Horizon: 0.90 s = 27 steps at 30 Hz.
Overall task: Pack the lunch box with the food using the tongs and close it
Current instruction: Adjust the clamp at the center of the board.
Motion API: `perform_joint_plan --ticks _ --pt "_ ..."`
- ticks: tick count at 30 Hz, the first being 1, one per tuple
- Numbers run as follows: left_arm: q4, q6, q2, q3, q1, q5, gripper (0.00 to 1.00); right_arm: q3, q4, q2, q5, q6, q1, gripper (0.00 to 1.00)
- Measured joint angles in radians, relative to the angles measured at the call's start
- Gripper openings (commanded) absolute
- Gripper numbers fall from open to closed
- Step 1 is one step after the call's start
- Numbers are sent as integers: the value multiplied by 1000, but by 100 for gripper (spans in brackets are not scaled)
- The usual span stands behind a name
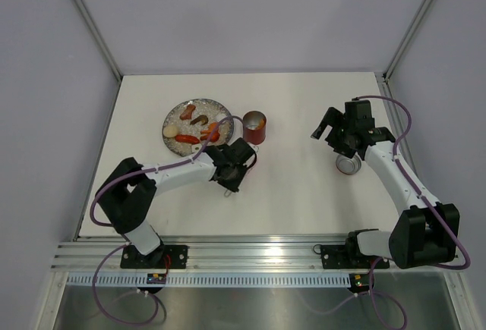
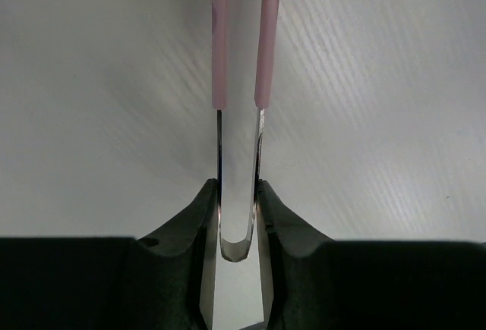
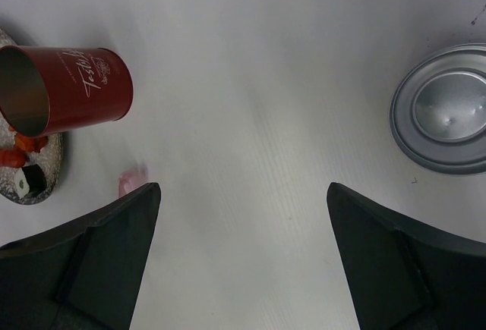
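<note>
My left gripper (image 2: 238, 186) is shut on the tongs (image 2: 263, 42), with their joined metal end between the jaws and the two pink arms pointing away, nearly together. In the top view that gripper (image 1: 240, 160) hovers just below the lunch box (image 1: 254, 127), an upright open red canister. The food (image 1: 194, 124) lies on the speckled plate (image 1: 170, 120) to its left. The lid (image 1: 348, 165) rests silver side up at the right. My right gripper (image 1: 326, 128) stands open above the table, nothing between its fingers. A pink tong tip (image 3: 130, 181) shows near the lunch box (image 3: 76, 87).
The right wrist view shows the lid (image 3: 444, 110) at its right and the plate (image 3: 36, 192) edge with food (image 3: 17, 152) at its left. Metal frame posts and grey walls ring the white table (image 1: 296, 193).
</note>
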<state>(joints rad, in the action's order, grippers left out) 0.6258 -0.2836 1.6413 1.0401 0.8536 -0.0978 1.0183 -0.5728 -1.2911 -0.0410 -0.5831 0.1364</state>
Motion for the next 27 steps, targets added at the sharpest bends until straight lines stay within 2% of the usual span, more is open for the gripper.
perform_joint_plan --ticks 2,11,14,18,27 --pt "-36 -30 4 -2 6 1 6 -5 0 2 0 0 0 100" --pt "-167 -134 49 -15 60 -15 26 -12 0 3 0 0 0 99" --pt "-179 -143 78 -15 65 -16 39 -14 0 3 0 0 0 99" --pt "-188 -158 90 -16 70 -20 48 -16 0 3 0 0 0 100" --pt "-203 -202 89 -24 101 -72 54 -17 0 2 -2 0 0 99"
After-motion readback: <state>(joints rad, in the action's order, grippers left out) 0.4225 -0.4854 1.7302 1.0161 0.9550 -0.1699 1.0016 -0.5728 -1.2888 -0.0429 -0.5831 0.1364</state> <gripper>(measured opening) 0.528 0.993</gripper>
